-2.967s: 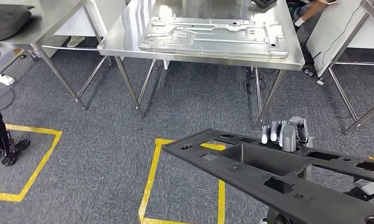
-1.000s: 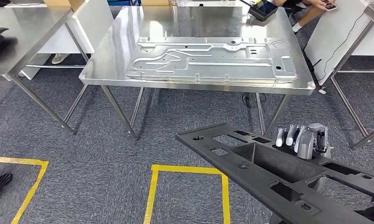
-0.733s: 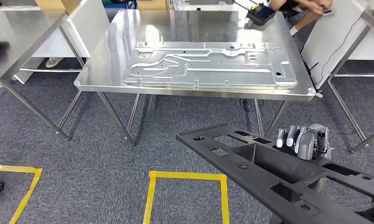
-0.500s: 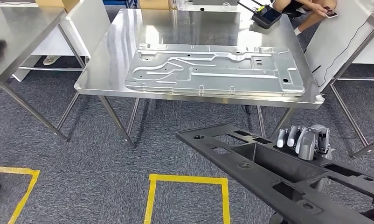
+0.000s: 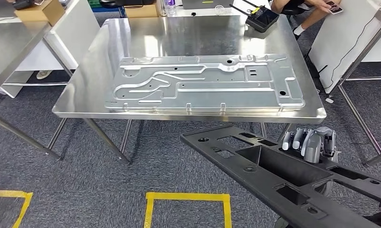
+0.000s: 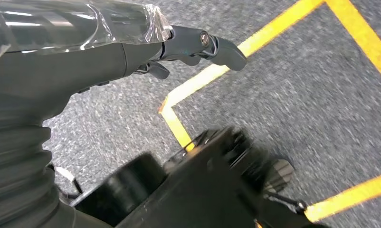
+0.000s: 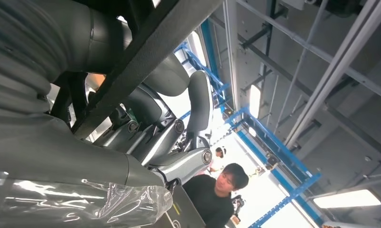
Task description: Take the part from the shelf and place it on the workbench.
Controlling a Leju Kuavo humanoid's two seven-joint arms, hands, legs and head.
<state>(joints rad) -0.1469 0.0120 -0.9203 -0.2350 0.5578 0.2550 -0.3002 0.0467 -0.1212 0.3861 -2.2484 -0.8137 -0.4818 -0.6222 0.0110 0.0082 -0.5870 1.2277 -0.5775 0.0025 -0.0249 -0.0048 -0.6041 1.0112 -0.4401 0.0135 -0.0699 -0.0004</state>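
The long black plastic part [image 5: 274, 175], with cut-outs and a deep pocket, hangs in the air low in the head view, slanting from the centre to the lower right. My right hand [image 5: 311, 142] grips its far edge, fingers curled over the rim. In the right wrist view the part [image 7: 150, 47] crosses the right hand [image 7: 169, 123] as a dark bar. The steel workbench [image 5: 79, 102] stands just ahead, its front edge close to the part's near end. My left hand [image 6: 198, 45] hangs over the carpet, fingers stretched out and holding nothing.
A large pressed metal panel [image 5: 203, 88] lies on the front half of the workbench. A black controller [image 5: 262, 19] lies at its back right, a cardboard box [image 5: 40, 9] on the left table. A person [image 5: 317, 5] sits behind. Yellow floor tape [image 5: 188, 197] marks the carpet.
The whole view has shifted: I have come nearer to the workbench, which now looks larger and lower in the picture. The part stays in my right hand as before.
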